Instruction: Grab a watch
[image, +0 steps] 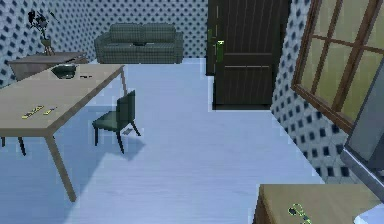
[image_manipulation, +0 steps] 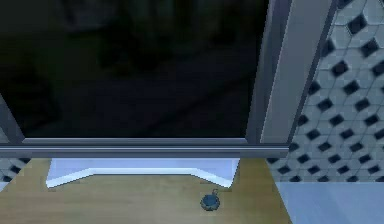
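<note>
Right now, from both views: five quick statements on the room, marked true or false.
1. A green sofa stands against the far wall. True.
2. The chair beside the long table is red. False: it is dark green.
3. A small round dark thing lies on the wooden top, in front of the white stand. True.
4. The window is on the forward view's left. False: it is on the forward view's right.
5. A dark door stands between the sofa and the window. True.
</note>
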